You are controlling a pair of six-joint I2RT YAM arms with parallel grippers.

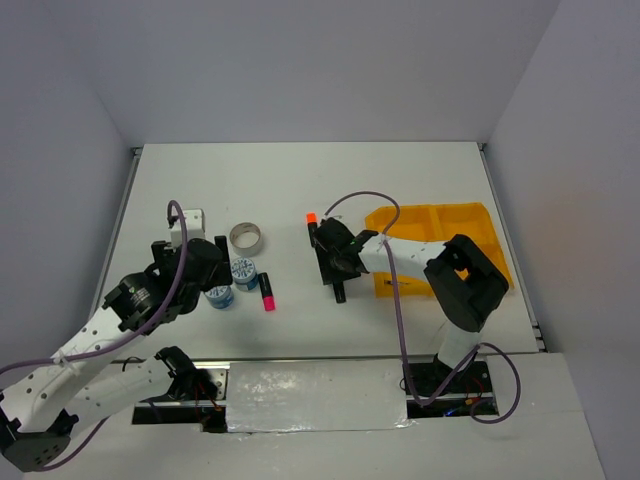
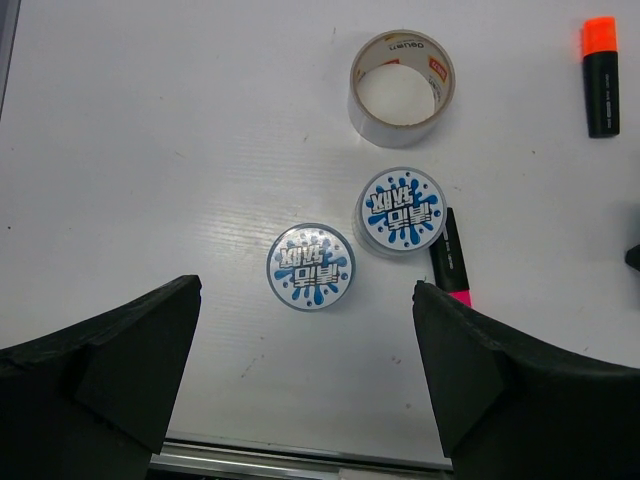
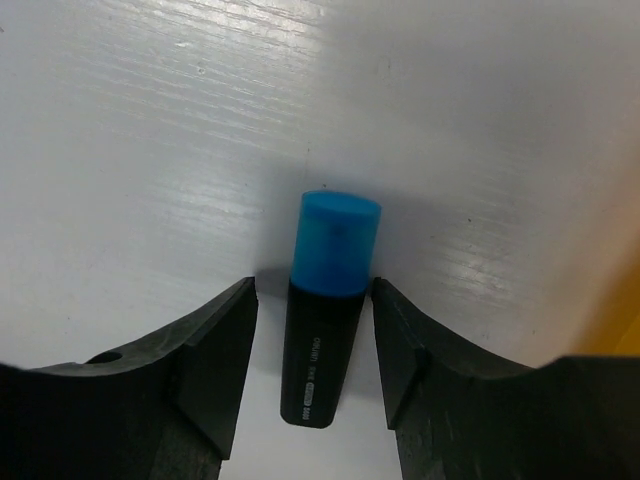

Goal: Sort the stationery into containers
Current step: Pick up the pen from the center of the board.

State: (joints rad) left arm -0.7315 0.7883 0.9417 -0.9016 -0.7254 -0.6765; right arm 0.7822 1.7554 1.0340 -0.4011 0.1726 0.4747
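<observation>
My right gripper [image 1: 335, 262] is low on the table with its jaws open around a black highlighter with a blue cap [image 3: 325, 340]. The right jaw is at the cap and the left jaw stands a little apart. From the top this highlighter's black end sticks out below the gripper. My left gripper [image 1: 218, 270] is open and empty above the table, just short of two blue-white round tubs [image 2: 311, 266] [image 2: 401, 211]. A pink-capped highlighter [image 2: 450, 262] lies beside the right tub. The grey tape ring [image 2: 402, 74] and an orange-capped highlighter [image 2: 600, 76] lie farther off. No pens show.
The yellow-orange divided tray [image 1: 470, 225] lies to the right of my right gripper, partly under that arm; its edge shows in the right wrist view [image 3: 625, 310]. The small white block [image 1: 190, 220] at the left is part of my left gripper. The table's near edge [image 2: 300, 450] runs just below my left fingers.
</observation>
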